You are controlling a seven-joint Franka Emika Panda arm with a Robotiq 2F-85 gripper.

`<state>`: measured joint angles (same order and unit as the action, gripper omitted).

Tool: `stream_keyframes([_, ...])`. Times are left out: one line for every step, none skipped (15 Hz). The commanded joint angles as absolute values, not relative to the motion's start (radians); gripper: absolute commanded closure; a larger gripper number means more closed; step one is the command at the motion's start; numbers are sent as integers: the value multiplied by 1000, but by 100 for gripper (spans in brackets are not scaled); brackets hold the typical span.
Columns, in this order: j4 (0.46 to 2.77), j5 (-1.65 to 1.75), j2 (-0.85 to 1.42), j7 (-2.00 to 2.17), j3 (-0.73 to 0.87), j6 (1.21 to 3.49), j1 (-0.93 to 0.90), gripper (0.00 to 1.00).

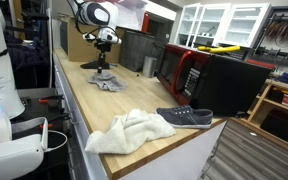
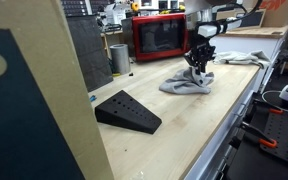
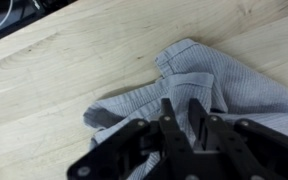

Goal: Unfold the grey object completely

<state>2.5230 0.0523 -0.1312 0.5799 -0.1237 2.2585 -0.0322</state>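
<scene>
Grey cloth lies crumpled on the wooden counter with my claw closing on one of its folds, so I judge the unfolding barely begun, and next I should draw that fold outward to spread it flat.

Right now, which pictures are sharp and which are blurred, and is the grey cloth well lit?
Wrist view: the grey cloth is evenly lit and fairly sharp; the gripper, close to the lens, looks soft. In an exterior view the panel in front is out of focus; in both exterior views the grey cloth is small, lit without glare.
</scene>
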Motion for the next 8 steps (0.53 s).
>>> stream_keyframes([2526, 42, -132, 594, -127, 2291, -45, 100])
stream_keyframes([2526, 40, -132, 594, -128, 2296, -47, 100])
stream_keyframes([2526, 38, -131, 594, -128, 2300, -48, 100])
stream_keyframes([2527, 35, -131, 595, -129, 2304, -50, 100])
stream_keyframes([2525, 34, -131, 596, -131, 2304, -53, 100])
stream_keyframes([2524, 32, -130, 598, -132, 2302, -56, 95])
stream_keyframes([2522, 28, -130, 593, -133, 2296, -60, 73])
stream_keyframes([2521, 25, -130, 593, -134, 2295, -63, 67])
